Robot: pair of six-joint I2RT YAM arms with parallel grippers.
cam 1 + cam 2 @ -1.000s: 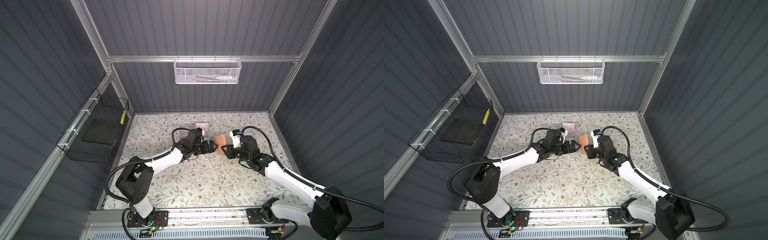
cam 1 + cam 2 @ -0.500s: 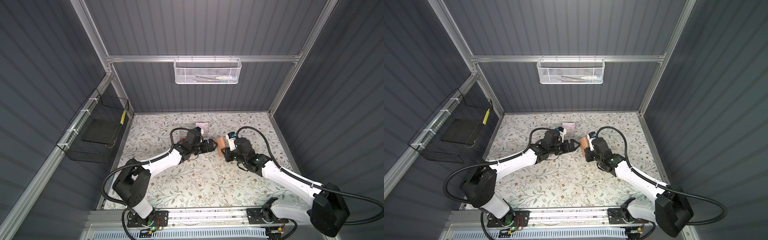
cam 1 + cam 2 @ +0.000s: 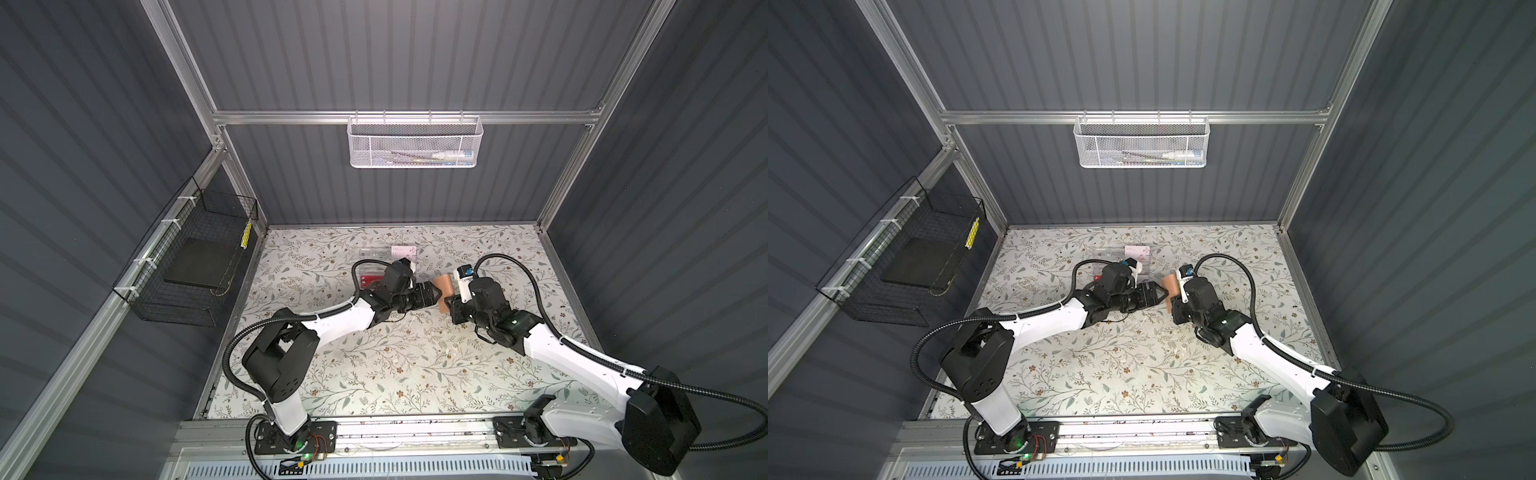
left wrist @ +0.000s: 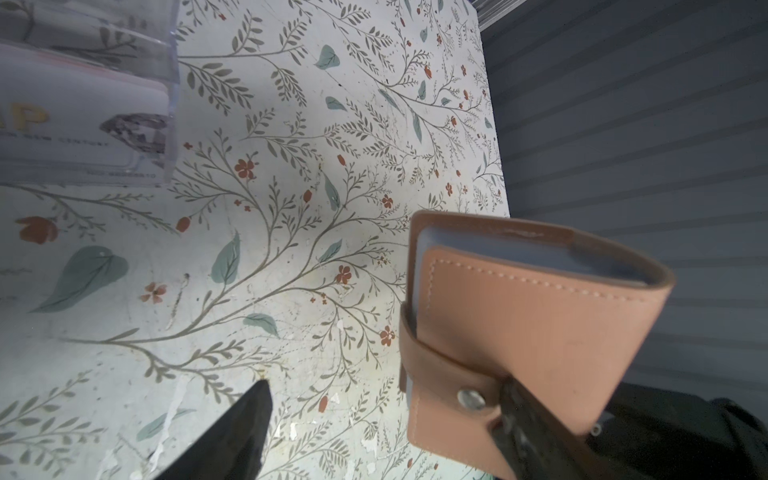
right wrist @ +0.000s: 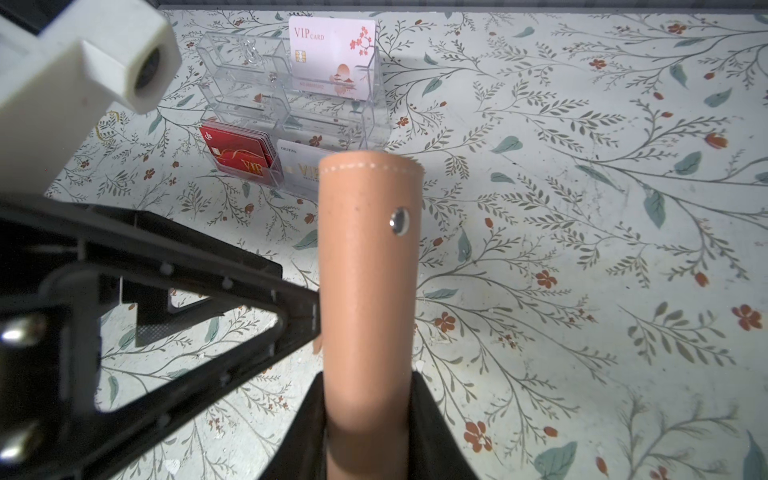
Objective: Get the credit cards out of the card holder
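Closing in over the last sec, our L hand (image 3: pixel 435 294) (jaws wide, holding nothing) now has one fingertip (image 4: pixel 519 415) against the snap strap (image 4: pixel 440 374) of the card holder (image 4: pixel 519 324), which our R hand (image 5: pixel 368 399) clamps off the counter (image 4: pixel 291 249); we judge unsnapping comes next, cards unseen inside.

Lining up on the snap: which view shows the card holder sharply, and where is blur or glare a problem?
Left wrist view: card holder and snap sharp, acrylic box blurred, bright patch on the tablecloth. Right wrist view: holder's near end soft, far end and the red cards crisp. Both top views: holder tiny, no detail.
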